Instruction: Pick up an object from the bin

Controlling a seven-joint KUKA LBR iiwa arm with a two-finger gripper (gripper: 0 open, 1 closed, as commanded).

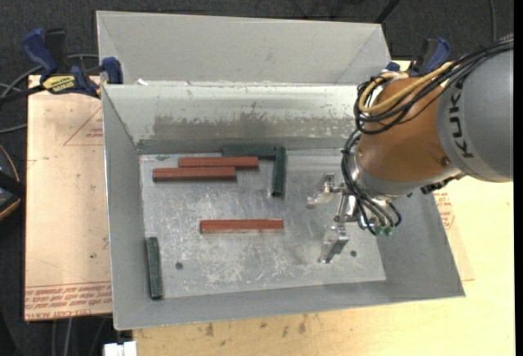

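Two-finger gripper (329,224), jaws apart and empty, above the grey metal bin's (245,269) bare floor. Advisable next: straddle the long red-brown bar (242,225) crosswise before closing.

The arm (482,126) comes in from the right edge of the frame, a thick grey body. An orange cover (400,142) wraps its wrist, with cables (384,97) looped over the top. Right of centre the gripper (328,224) hangs low, its fingers (320,198) spread apart with nothing between them.

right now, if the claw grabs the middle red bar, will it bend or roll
Probably stiff: the red bar lies dead straight. Unlikely to roll, as its long sides look flat. Being long and thin, it may tilt if gripped near one end.
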